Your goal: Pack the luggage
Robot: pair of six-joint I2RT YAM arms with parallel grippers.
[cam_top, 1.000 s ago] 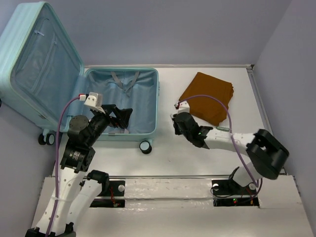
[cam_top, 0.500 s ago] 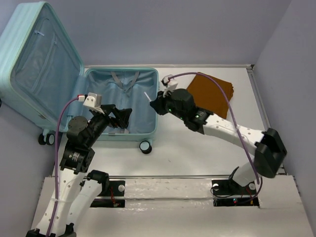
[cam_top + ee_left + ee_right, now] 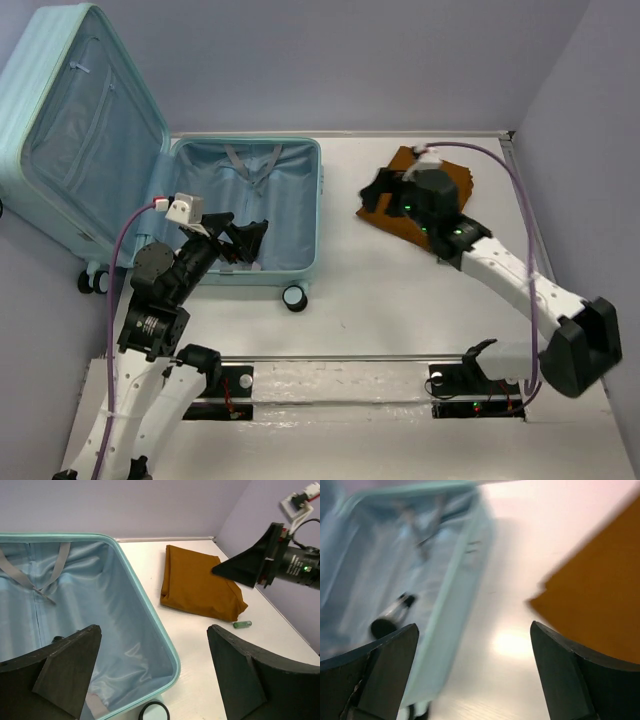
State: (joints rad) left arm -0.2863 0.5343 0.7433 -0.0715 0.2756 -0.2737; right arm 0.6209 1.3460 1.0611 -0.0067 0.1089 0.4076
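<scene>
white table (image 3: 400, 290), purple walls. luggage (image 3: 318, 210) lies open at the left, lid leaning on the wall. right gripper (image 3: 474, 627) hovers over the brown cloth's (image 3: 197, 582) left corner, jaws spread wide, holding nothing, arm stretched forward. best to drop low and pinch all folds together. left gripper (image 3: 154, 628) gapes idle over the case rim.

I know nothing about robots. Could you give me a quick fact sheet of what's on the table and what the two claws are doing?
luggage: pale aqua hard-shell suitcase, lying open on the table, lid leaning back
brown cloth: folded, on the table beside the suitcase, not inside it
green object: small, on the table by the cloth; too small to identify
left gripper: open, empty, over the near part of the open shell
right gripper: open, empty, over the cloth's suitcase-side edge
</scene>
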